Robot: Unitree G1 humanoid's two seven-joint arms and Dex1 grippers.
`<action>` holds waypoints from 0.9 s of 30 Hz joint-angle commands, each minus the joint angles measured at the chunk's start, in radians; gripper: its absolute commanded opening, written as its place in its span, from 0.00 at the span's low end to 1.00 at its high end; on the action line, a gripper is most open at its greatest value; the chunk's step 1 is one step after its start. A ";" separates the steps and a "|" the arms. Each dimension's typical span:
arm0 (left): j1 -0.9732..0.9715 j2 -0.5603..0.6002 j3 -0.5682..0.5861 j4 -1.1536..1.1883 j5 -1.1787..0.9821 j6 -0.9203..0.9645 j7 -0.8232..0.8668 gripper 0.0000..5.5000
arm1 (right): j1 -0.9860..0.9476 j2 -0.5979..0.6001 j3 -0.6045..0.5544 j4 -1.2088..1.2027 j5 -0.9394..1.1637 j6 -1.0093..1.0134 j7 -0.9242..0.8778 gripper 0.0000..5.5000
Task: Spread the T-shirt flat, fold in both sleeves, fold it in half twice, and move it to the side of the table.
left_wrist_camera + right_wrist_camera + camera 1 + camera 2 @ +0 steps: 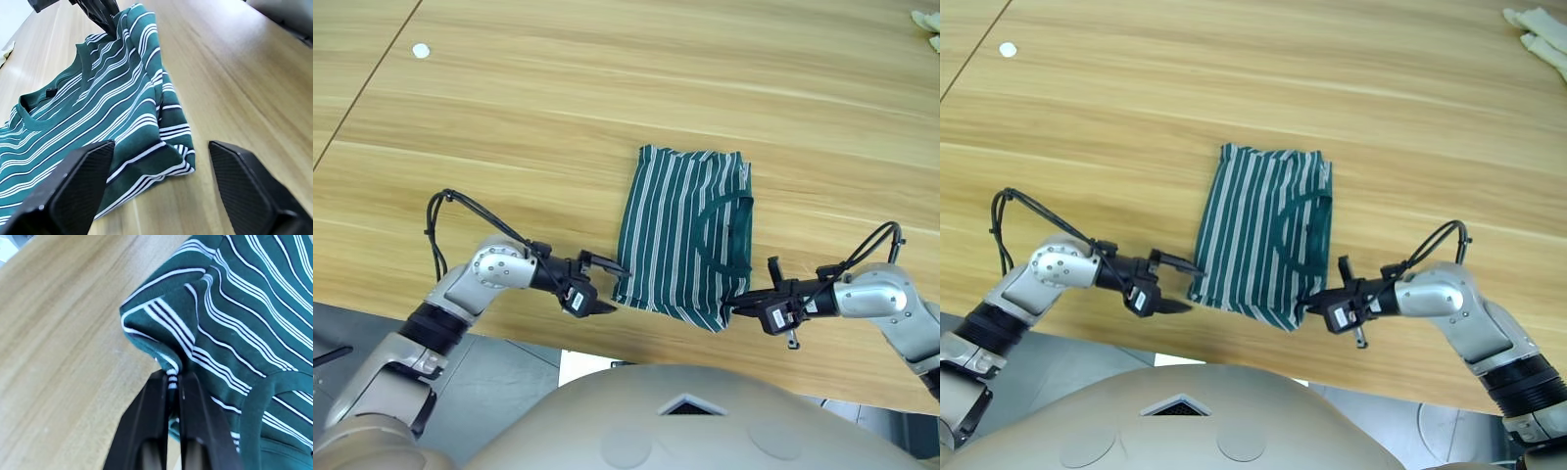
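t-shirt (680, 230) corner pinched between right jaws.

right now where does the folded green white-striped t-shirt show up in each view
Left eye view: the folded green white-striped T-shirt lies at centre, near the front edge of the wooden table.
Right eye view: the T-shirt sits just left of centre.
Left wrist view: close ahead, one corner inside the open left pincer.
Right wrist view: close ahead, one corner pinched in the shut right pincer.
Shared landmark: its plain dark green neckline.
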 commanded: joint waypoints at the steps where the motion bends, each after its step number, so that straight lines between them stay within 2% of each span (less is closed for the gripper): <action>1: -0.013 -0.003 -0.017 0.014 -0.006 -0.002 -0.023 0.65 | -0.019 0.009 0.002 0.001 0.006 0.002 0.007 0.02; 8: -0.025 -0.013 -0.028 0.043 -0.009 -0.018 -0.037 0.65 | -0.020 0.014 0.003 0.003 0.004 -0.001 0.008 0.02; 16: -0.033 -0.017 -0.031 0.081 0.020 -0.037 -0.028 0.40 | -0.021 0.020 0.002 -0.003 0.004 0.000 0.013 0.02; 27: -0.040 -0.018 -0.033 0.107 0.037 -0.055 -0.024 0.10 | -0.022 0.024 0.002 -0.007 0.003 0.003 0.013 0.02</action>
